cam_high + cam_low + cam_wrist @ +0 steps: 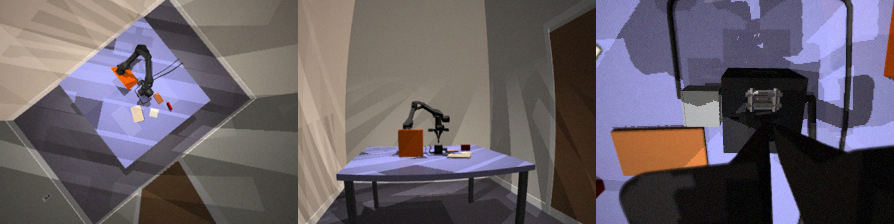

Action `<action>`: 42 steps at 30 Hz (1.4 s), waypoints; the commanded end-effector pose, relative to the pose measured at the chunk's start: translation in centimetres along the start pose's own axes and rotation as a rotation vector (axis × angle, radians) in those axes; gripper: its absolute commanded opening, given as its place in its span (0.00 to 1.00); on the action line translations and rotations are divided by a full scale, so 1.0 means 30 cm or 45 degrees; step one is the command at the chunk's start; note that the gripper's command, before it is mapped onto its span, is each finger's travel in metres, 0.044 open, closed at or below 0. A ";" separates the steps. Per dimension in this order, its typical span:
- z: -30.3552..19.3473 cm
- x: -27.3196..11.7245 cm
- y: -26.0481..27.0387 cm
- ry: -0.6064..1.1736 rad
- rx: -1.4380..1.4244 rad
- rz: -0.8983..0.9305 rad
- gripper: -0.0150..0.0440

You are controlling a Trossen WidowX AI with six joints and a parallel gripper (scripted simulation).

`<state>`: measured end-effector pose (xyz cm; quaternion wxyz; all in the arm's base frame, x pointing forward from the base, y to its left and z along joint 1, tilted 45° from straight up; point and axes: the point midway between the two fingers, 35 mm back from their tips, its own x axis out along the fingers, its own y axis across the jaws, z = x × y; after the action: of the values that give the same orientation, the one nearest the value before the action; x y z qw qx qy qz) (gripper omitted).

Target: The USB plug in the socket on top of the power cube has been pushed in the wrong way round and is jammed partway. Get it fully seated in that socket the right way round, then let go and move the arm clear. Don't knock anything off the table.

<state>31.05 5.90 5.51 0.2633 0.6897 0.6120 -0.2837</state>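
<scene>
The black power cube (438, 150) (735, 100) stands on the table. In the wrist view its top shows a metal-rimmed USB socket (764, 100), clear of the fingertips, its long side running across the picture. My gripper (438, 141) (769, 133) points straight down just above the cube and is shut on something small, which I take for the USB plug. The dark fingers hide nearly all of it, so which way round it faces cannot be told. In the wrist view the fingertips lie just below the socket. In the top view the arm covers the cube.
A grey-white block (701, 112) sits against the cube's side, with black cables looping around. Nearby are an orange slab (158, 98) (663, 150), a red block (170, 105) (465, 147), a white square (154, 113) and a cream pad (137, 114). A large orange box (130, 81) (410, 143) stands near the arm's base.
</scene>
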 end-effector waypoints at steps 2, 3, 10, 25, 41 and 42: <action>0.000 0.002 -0.001 -0.001 0.075 -0.002 0.25; 0.000 0.002 -0.001 -0.001 0.075 -0.002 0.25; 0.000 0.002 -0.001 -0.001 0.075 -0.002 0.25; 0.002 0.005 0.000 0.000 0.081 0.001 0.25; 0.004 0.011 -0.002 0.000 0.095 0.001 0.25; 0.004 0.012 -0.002 0.000 0.096 0.001 0.25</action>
<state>31.07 5.96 5.26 0.2391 0.6997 0.6003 -0.3047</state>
